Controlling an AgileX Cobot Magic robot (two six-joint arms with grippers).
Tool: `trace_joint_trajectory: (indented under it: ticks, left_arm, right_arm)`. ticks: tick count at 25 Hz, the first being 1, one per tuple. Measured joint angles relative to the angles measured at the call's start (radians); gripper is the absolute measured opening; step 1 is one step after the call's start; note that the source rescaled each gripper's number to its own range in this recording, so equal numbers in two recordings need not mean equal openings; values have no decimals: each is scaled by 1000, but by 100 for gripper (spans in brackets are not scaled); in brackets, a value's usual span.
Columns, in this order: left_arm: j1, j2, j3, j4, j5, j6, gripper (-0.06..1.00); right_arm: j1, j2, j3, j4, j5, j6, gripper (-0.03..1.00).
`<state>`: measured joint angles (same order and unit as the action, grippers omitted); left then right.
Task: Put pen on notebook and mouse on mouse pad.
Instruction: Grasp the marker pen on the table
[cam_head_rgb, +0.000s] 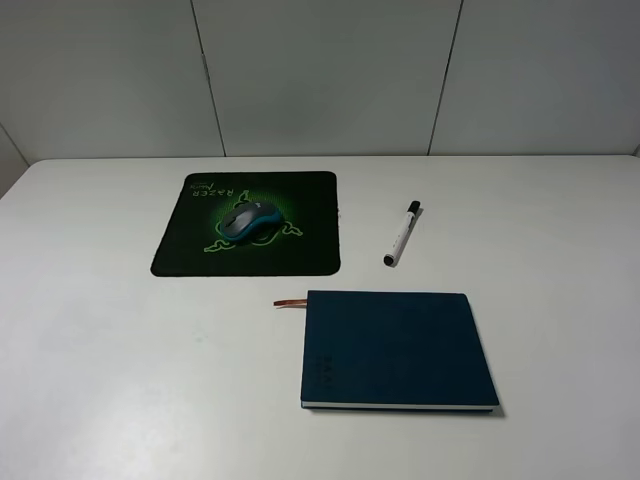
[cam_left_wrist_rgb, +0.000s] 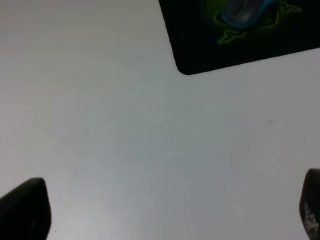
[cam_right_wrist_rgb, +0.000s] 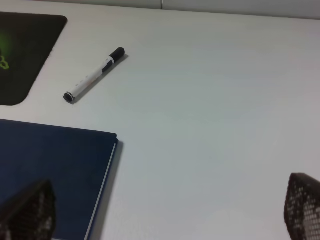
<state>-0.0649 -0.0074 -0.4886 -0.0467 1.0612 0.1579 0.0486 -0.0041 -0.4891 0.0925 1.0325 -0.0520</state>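
The grey and teal mouse (cam_head_rgb: 245, 222) rests on the black mouse pad (cam_head_rgb: 185, 250) with its green logo, left of the table's middle; both show in the left wrist view as mouse (cam_left_wrist_rgb: 247, 11) and mouse pad (cam_left_wrist_rgb: 200, 45). The white pen (cam_head_rgb: 401, 235) with black cap lies on the bare table right of the pad, apart from the navy notebook (cam_head_rgb: 395, 350) nearer the front. In the right wrist view the pen (cam_right_wrist_rgb: 92, 75) lies beyond the notebook (cam_right_wrist_rgb: 55, 170). Neither arm shows in the high view. My left gripper (cam_left_wrist_rgb: 170, 210) and right gripper (cam_right_wrist_rgb: 170, 210) are open over the table, holding nothing.
A reddish ribbon bookmark (cam_head_rgb: 290, 302) sticks out of the notebook's far left corner. The white table (cam_head_rgb: 90, 380) runs back to a grey panelled wall (cam_head_rgb: 320, 70). The mouse pad's corner (cam_right_wrist_rgb: 20, 55) shows in the right wrist view.
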Motion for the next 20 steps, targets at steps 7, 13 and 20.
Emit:
trace_joint_trajectory:
  ticks: [7,13,20]
  left_arm:
    - [0,0,0,0,0,0,100]
    - [0,0,0,0,0,0,100]
    - [0,0,0,0,0,0,100]
  right_arm:
    - [0,0,0,0,0,0,100]
    - [0,0,0,0,0,0,100]
    - [0,0,0,0,0,0,100]
